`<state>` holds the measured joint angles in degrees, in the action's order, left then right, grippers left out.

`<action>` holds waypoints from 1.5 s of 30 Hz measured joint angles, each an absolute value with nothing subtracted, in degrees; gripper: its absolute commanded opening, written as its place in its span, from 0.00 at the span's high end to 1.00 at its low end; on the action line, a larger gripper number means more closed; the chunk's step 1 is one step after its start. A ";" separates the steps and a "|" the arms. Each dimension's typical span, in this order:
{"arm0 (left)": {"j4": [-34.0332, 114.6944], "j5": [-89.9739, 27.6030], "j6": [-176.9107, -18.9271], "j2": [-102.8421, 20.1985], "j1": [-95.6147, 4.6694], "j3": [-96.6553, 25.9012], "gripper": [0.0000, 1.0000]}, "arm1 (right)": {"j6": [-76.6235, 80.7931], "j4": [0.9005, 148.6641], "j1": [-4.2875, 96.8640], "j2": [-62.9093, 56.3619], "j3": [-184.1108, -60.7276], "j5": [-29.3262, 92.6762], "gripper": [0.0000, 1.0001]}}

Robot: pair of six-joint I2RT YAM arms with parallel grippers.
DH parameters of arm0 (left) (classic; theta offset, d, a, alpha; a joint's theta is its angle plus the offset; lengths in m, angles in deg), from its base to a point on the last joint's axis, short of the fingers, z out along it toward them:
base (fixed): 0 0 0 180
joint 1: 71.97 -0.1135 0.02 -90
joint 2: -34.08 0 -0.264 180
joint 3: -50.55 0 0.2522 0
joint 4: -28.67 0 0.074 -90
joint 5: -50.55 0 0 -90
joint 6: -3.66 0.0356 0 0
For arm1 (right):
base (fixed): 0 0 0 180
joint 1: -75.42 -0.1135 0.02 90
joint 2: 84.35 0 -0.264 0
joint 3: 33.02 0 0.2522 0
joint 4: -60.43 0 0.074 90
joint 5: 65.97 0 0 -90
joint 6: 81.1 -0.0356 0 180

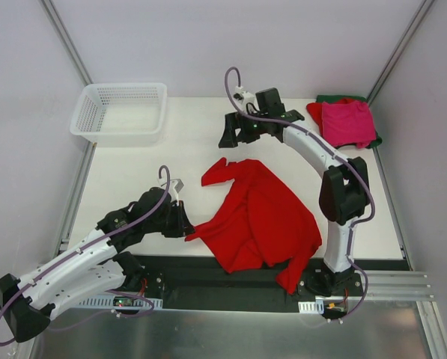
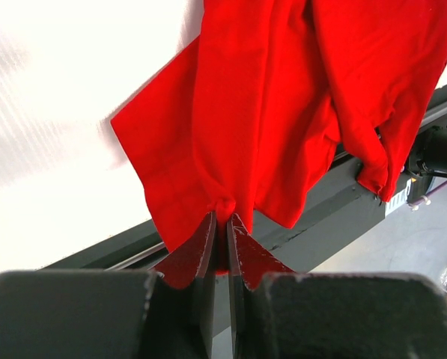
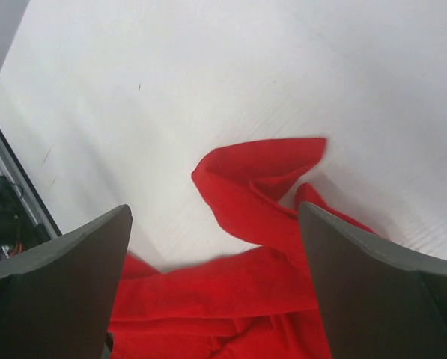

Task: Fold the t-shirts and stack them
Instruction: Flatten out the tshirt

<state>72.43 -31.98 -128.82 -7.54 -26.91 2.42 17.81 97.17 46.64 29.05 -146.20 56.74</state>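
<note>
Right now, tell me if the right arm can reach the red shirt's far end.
Probably yes: the right claw hangs open just beyond the red shirt's far end, nothing in between.

Top view looks down from behind; wrist views (close up) share the red t-shirt [image 1: 260, 217].

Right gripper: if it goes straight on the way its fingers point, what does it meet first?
Most likely the crumpled corner of the bright red cloth t-shirt, seen between the open right gripper's fingers on the white table; the gripper is well above it.
</note>
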 measured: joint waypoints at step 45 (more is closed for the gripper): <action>72.50 -32.03 -127.64 -8.74 -26.91 2.40 0.95 | 20.08 106.17 44.11 38.91 -141.83 45.55 0.07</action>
<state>72.50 -32.03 -127.64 -8.74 -26.91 2.40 20.08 106.17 44.11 38.91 -141.83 45.55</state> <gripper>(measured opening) 0.063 0.892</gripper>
